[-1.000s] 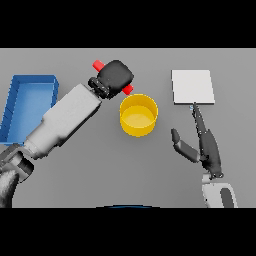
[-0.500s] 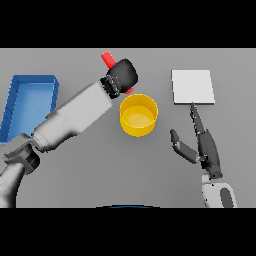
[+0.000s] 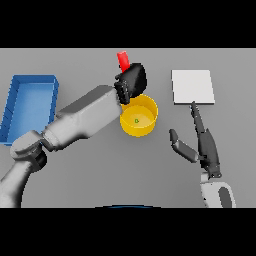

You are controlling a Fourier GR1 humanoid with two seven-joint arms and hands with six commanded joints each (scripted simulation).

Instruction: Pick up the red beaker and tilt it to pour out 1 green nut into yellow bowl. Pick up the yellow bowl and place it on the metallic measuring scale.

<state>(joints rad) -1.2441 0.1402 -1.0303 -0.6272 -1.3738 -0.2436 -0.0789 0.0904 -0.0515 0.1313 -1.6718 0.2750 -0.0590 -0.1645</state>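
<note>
**Pour done or nearly so; bowl transfer pending**

- Beaker: red, gripped in the left robot hand, whose fingers are curled round it. Only its upper end shows above the hand, toward the desk's far edge. It hangs just behind the far rim of the bowl.
- Bowl: yellow, standing on the desk near its middle. The left hand overlaps its far-left rim in the head view; whether they touch cannot be told.
- Nut: one small green speck lies inside the bowl, on its floor.
- Scale: pale square plate, toward the far right of the desk, well apart from the bowl, nothing on it.
- Right robot hand: released, fingers straight and pointing toward the scale, thumb spread toward the bowl; it lies between the scale and the desk's near edge.
- Tray: blue, at the left edge.

Step in hand, as judged: the pour, with one nut apparently delivered. Next move calls for righting the beaker before more spills, setting it down clear of the bowl, then grasping the bowl by its rim and carrying it level to the scale.
</note>
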